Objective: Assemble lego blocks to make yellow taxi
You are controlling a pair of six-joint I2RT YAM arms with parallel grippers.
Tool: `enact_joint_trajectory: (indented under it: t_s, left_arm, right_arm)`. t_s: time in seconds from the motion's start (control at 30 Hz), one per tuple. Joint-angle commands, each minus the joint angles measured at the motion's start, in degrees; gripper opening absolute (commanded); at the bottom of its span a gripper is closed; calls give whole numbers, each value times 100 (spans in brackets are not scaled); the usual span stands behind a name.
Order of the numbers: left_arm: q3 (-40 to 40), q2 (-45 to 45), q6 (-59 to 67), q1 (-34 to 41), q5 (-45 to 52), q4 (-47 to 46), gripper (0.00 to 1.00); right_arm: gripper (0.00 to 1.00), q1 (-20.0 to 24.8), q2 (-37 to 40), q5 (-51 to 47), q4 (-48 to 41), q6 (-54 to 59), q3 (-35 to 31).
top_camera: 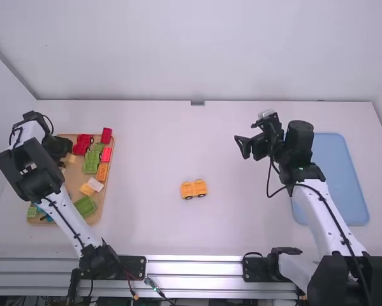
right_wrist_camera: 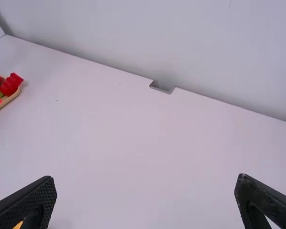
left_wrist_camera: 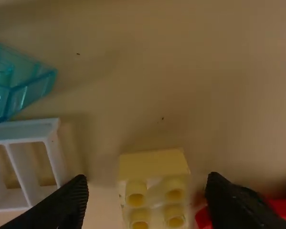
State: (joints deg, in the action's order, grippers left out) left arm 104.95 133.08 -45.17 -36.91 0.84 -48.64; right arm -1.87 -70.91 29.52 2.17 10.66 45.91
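My left gripper (top_camera: 64,152) is low over the upper part of the block tray in the high view. In the left wrist view, my left gripper (left_wrist_camera: 147,198) stands open, with a pale yellow block (left_wrist_camera: 153,164) between its fingers, studs showing, and a gap on each side. The orange-yellow wheeled block base (top_camera: 194,189) sits mid-table. My right gripper (top_camera: 243,147) is held above the table, up and to the right of that base; in the right wrist view, my right gripper (right_wrist_camera: 146,202) is open with nothing between its fingers.
The wooden tray (top_camera: 102,205) holds red, green, orange and white blocks. Beside the yellow block lie a white frame piece (left_wrist_camera: 23,129) and a clear teal piece (left_wrist_camera: 33,86). A blue tray (top_camera: 344,185) lies at the right, behind the right arm.
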Motion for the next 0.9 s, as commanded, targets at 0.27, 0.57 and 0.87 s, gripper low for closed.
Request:
enact_joint_trajectory:
  t_s: [0.27,0.57,0.87]
  left_arm:
    - [-46,66,151,15,-46,-57,47]
    - [-291,66,153,15,-46,164,41]
    - [-197,66,334,15,-28,216,30]
  right_arm:
    - [99,-9,9,7,-11,-35,201]
    - [99,-4,9,26,-9,-33,201]
    - [99,-4,9,22,-7,-31,201]
